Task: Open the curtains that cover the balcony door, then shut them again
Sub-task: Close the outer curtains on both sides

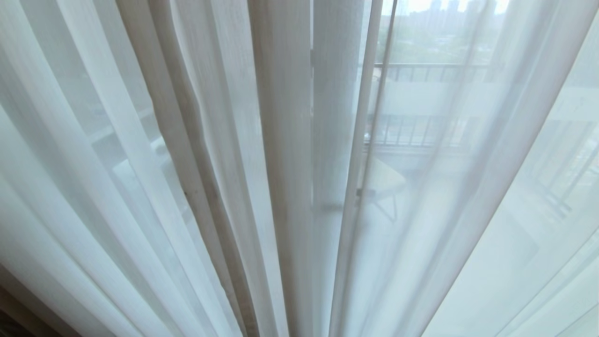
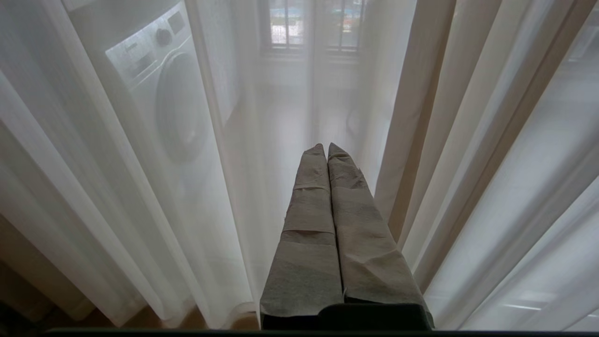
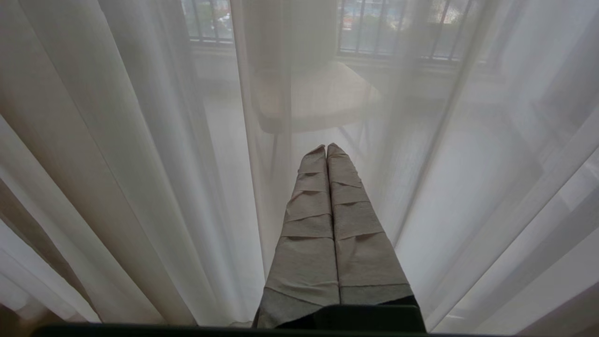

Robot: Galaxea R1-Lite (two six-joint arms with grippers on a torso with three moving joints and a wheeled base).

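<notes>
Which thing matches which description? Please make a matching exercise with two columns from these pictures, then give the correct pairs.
Things
1. sheer curtains
2. washing machine
3. left gripper
4. railing

Descriptions
A. fingers wrapped in tape, shut
B. drawn shut, see-through white
C. dark bars outdoors
D. round door, seen through fabric

Pairs: 1-B, 2-D, 3-A, 4-C

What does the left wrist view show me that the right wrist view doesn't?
Only the left wrist view: a washing machine behind the sheer fabric, and the left gripper with its jaws shut, holding nothing.

Only the right wrist view: a pale chair dimly seen through the fabric, and the right gripper, jaws shut and empty.

Both: the curtains drawn across, hanging in pleats, with a barred railing faintly visible beyond them.
</notes>
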